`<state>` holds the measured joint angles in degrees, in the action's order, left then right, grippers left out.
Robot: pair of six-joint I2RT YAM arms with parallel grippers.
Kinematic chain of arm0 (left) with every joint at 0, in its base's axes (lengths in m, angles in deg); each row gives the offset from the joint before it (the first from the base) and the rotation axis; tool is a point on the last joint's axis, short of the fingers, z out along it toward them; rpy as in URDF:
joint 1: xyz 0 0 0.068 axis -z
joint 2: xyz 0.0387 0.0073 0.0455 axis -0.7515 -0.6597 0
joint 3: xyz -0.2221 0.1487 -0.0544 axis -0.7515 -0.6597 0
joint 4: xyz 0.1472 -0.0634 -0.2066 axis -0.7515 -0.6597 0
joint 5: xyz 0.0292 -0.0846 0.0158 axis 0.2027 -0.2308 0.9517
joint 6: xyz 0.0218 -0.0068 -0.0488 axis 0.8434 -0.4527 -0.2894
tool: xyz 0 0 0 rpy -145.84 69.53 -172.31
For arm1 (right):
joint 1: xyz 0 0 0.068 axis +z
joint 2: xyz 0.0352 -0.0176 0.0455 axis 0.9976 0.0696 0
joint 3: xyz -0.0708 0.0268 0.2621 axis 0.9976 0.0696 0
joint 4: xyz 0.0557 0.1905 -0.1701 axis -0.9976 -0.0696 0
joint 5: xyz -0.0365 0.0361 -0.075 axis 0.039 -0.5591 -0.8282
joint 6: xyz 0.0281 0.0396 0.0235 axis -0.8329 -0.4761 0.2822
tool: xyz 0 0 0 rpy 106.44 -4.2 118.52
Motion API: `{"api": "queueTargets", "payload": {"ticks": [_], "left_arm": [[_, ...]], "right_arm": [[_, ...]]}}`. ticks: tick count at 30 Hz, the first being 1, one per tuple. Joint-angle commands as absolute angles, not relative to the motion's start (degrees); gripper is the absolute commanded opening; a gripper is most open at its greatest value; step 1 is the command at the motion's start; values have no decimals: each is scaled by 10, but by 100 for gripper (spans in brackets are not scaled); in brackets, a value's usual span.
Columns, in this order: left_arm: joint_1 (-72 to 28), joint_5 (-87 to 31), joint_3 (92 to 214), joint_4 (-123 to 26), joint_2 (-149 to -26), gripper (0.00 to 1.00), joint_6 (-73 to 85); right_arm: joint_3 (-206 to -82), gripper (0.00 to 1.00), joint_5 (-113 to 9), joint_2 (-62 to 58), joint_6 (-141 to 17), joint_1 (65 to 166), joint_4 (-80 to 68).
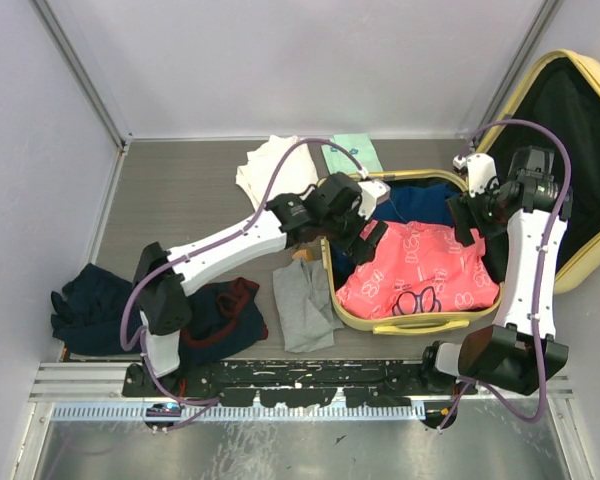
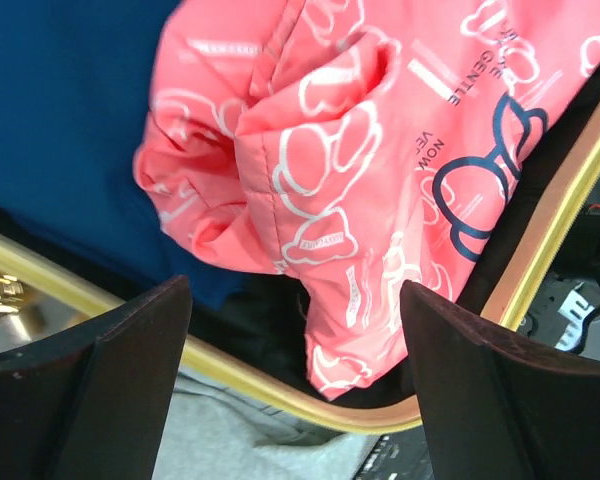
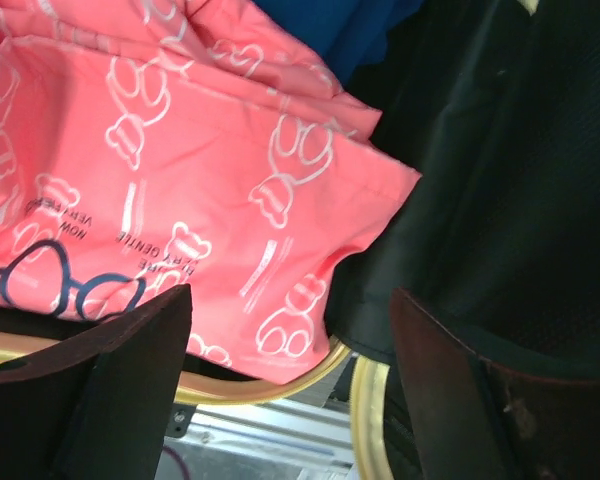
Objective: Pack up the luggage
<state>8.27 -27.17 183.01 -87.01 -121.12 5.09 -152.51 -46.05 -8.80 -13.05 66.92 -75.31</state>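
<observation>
Grip stiff, slick luggage [image 1: 416, 324] at right lid rim, probably; left claw [image 1: 365, 240], right claw [image 1: 470, 222] wide, empty.

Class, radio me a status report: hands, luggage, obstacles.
Left hand open, right hand open, both empty. Luggage open, pink garment inside. Grey garment outside, by its rim.

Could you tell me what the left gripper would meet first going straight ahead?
The left gripper would likely meet the pink garment lying in the luggage, though depth is unclear.
</observation>
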Motion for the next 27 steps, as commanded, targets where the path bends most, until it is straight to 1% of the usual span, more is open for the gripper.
{"api": "queueTargets", "payload": {"ticks": [1, 3, 5, 8, 10, 12, 17, 20, 22, 24, 27], "left_arm": [[80, -294, 1870, -853, -1143, 83, 183], [88, -345, 1895, -862, -1158, 74, 224], [98, -379, 1932, -884, -1185, 66, 267], [106, -393, 1990, -910, -1245, 59, 306], [105, -389, 2046, -967, -1296, 53, 336], [103, -372, 2068, -997, -1332, 50, 361], [74, -333, 1988, -985, -1350, 52, 403], [59, -308, 1942, -1000, -1359, 56, 448], [58, -277, 1915, -1008, -1366, 67, 491], [58, -255, 1889, -991, -1368, 76, 518], [58, -239, 1895, -984, -1379, 83, 523]], "right_arm": [[-1535, 78, -440, -78, -84, 666, -843], [-1510, 67, -438, -75, -86, 667, -843], [-1478, 59, -435, -79, -84, 666, -826], [-1429, 57, -448, -70, -90, 667, -782], [-1409, 57, -463, -49, -88, 667, -766], [-1396, 57, -475, -31, -89, 667, -746], [-1353, 59, -496, -2, -88, 667, -685], [-1316, 61, -513, 20, -80, 667, -634], [-1293, 64, -522, 39, -86, 671, -597], [-1276, 69, -525, 58, -103, 677, -564], [-1267, 75, -520, 78, -118, 687, -536]]}}
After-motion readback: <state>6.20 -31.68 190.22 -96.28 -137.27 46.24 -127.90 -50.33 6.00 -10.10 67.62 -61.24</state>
